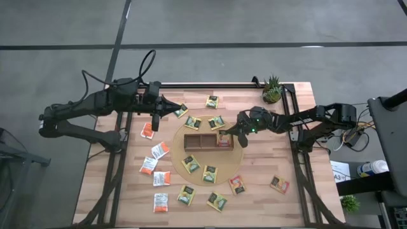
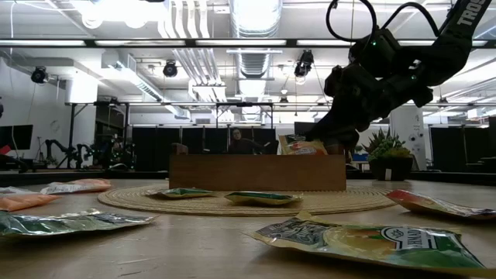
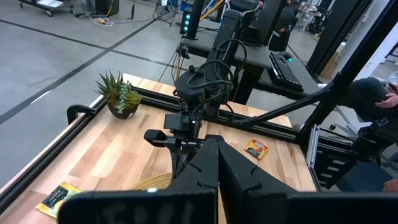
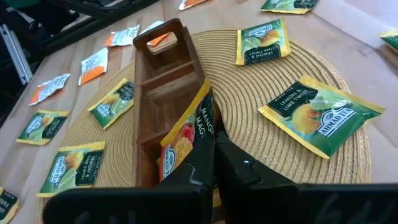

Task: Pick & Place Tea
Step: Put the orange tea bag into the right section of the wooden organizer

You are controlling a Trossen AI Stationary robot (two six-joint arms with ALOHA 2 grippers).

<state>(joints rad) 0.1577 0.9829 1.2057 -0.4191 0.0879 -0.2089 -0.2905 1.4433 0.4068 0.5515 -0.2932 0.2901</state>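
The right pincer (image 1: 224, 136) pinches an orange sachet (image 4: 185, 138) and holds it on edge over the end compartment of the tray (image 1: 197, 141) — the one nearest the right arm. The tray sits on a round woven mat (image 1: 236, 152) in the middle of the counter (image 1: 261, 197). More sachets (image 1: 210, 173) lie flat on the mat and the counter around it. The left pincer (image 1: 179, 109) — pressed together, empty — hovers near the counter's far edge.

free: bare bench (image 1: 261, 203) near front edge | blocked: sachets (image 1: 210, 173) ringing the tray (image 1: 198, 141) | right end effector (image 1: 224, 135) over tray's right compartment | plant (image 1: 272, 90) at far corner
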